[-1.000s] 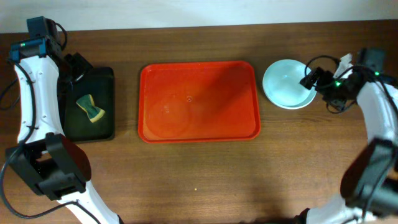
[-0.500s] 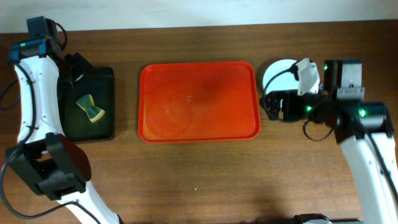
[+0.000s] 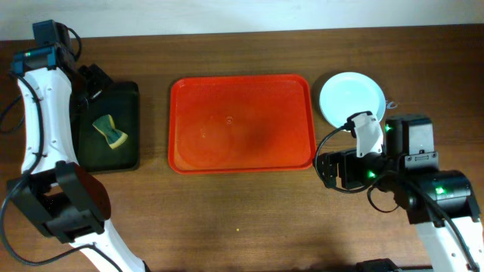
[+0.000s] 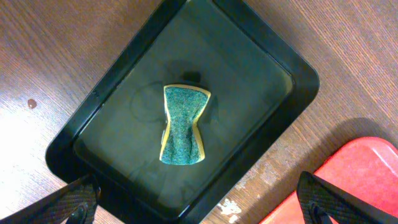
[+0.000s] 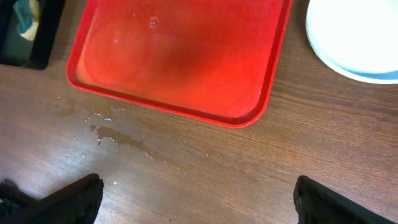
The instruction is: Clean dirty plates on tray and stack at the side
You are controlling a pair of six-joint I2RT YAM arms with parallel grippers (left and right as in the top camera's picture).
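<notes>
Right wrist view: right gripper spread, empty, hovers just off tray's near edge. Tray bare; plates stacked beside tray's far-right corner. Left gripper spread, w/ sponge below, left of tray. Task prob. done.

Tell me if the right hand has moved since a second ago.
Yes. The right hand left the plates and now sits lower in the overhead view, by the bottom-right corner of the tray.
</notes>
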